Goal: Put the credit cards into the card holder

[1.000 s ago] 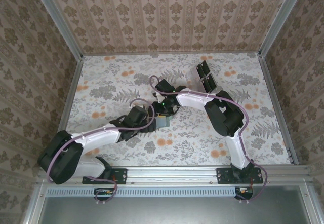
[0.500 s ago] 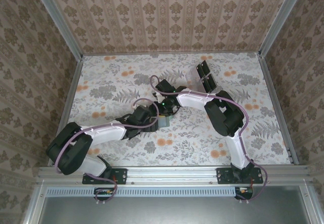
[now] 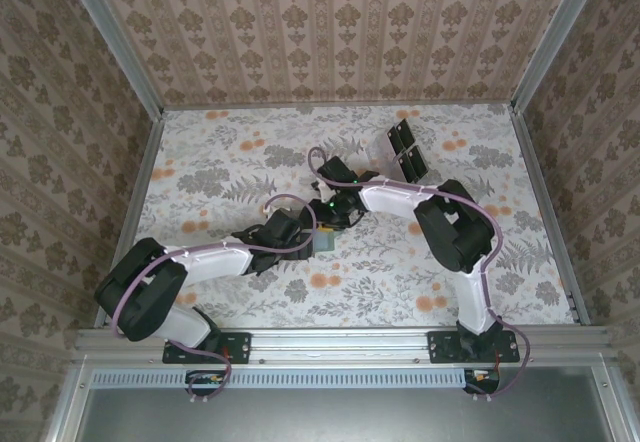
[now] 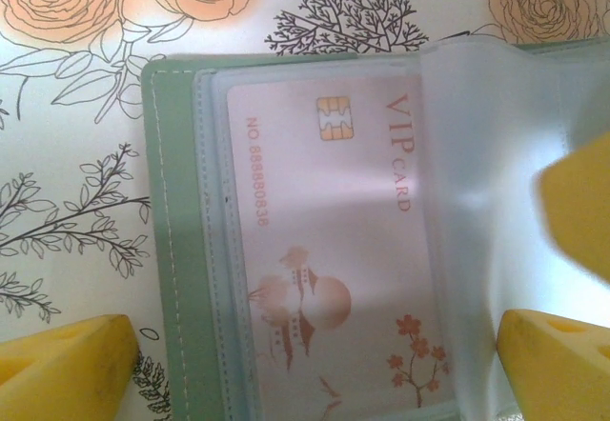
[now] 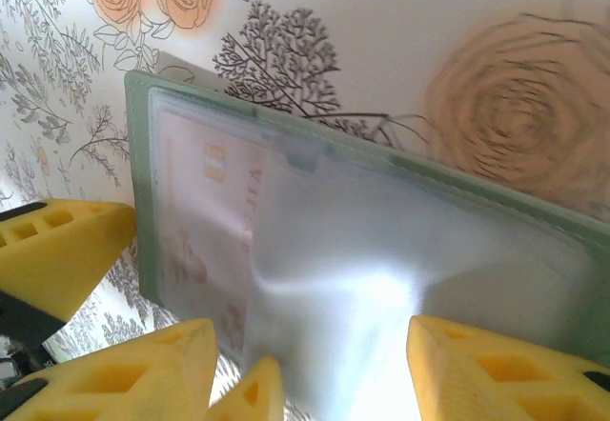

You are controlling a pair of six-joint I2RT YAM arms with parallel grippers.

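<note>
The dull-green card holder lies open on the floral table, also seen from above. One pink credit card with a chip and "VIP CARD" print sits inside its clear sleeve. My left gripper hovers close over it, open, with one yellow finger off the holder's left edge and the other past the card's right side. My right gripper comes in from the far side. Its fingers are apart over a loose clear sleeve flap, and the flap bulges up between them. Both grippers meet at mid-table.
A clear rack with dark square panels stands at the back right of the table. Patterned walls with metal posts close in the table on three sides. The arms' bases sit on the rail at the near edge.
The left arm has shifted slightly right, keeping its open gripper over the card holder. The right gripper stays at the holder, its elbow shifted slightly right.
</note>
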